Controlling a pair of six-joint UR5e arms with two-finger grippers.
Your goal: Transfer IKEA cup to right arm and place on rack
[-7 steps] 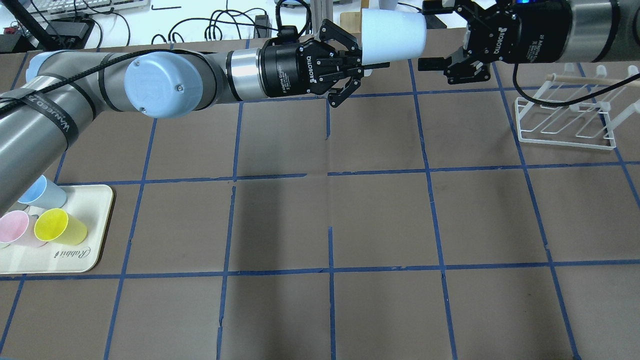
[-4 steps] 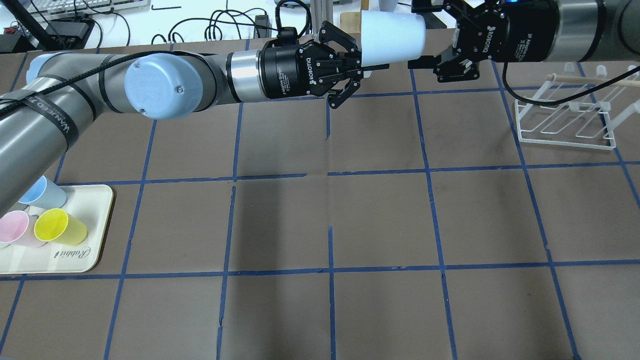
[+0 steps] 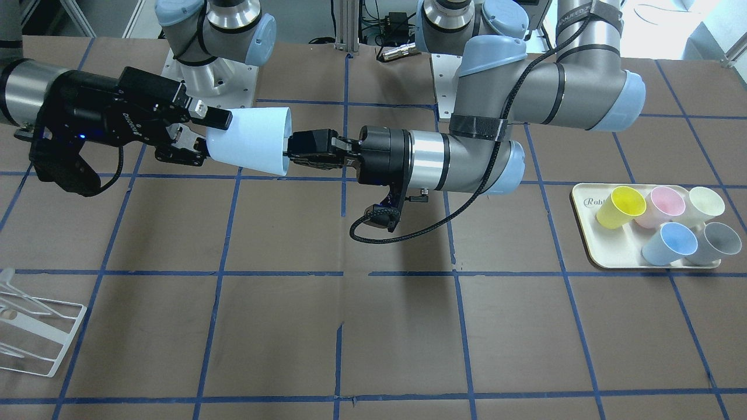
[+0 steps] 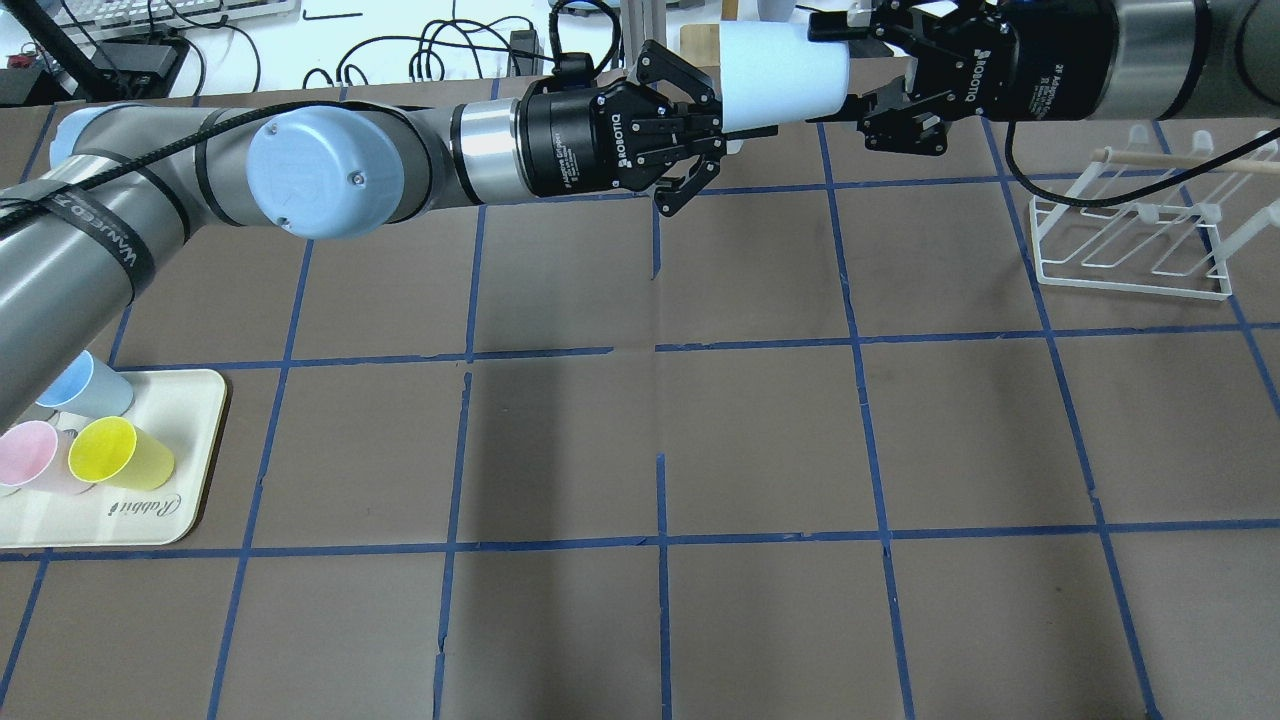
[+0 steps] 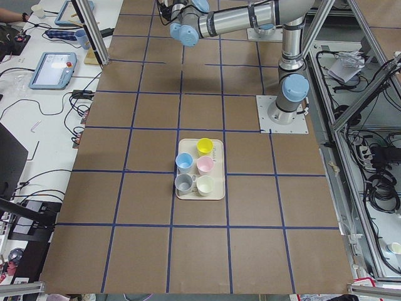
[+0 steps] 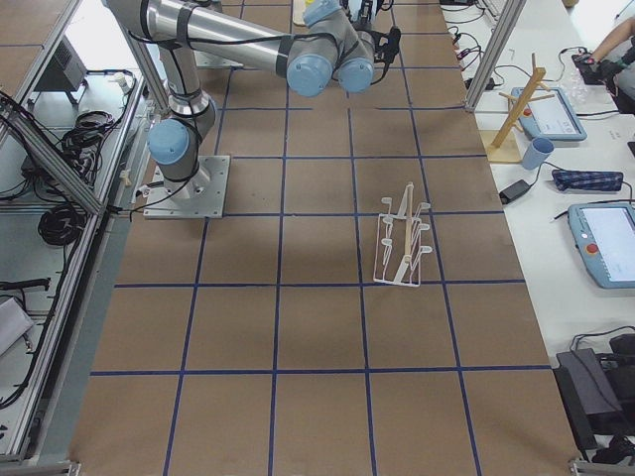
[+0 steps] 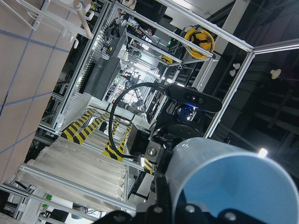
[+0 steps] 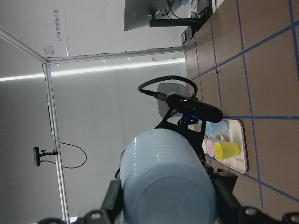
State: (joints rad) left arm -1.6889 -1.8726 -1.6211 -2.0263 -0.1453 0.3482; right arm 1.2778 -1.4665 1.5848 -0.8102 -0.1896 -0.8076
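Observation:
The IKEA cup [image 3: 251, 143] is pale sky-blue and hangs on its side in the air over the table's far middle [image 4: 780, 70]. My left gripper [image 3: 292, 151] is shut on its rim, one finger inside the mouth [image 4: 735, 125]. My right gripper [image 3: 207, 137] straddles the cup's closed base, its fingers against both sides [image 4: 845, 60]. The right wrist view shows the cup's base [image 8: 163, 177] between the fingers. The left wrist view shows the cup's open mouth [image 7: 233, 182]. The white wire rack [image 4: 1130, 260] stands on the table below the right arm [image 3: 35, 338].
A cream tray [image 3: 618, 256] on my left side holds a second blue cup [image 3: 671, 244], a yellow cup [image 3: 621, 205] and pink, cream and grey cups. A braided black cable [image 3: 397, 227] loops under the left wrist. Blue tape lines grid the brown table.
My right gripper has moved toward the left gripper, and its fingers now enclose the cup's base and have closed onto it. The left arm and the cup have stayed still.

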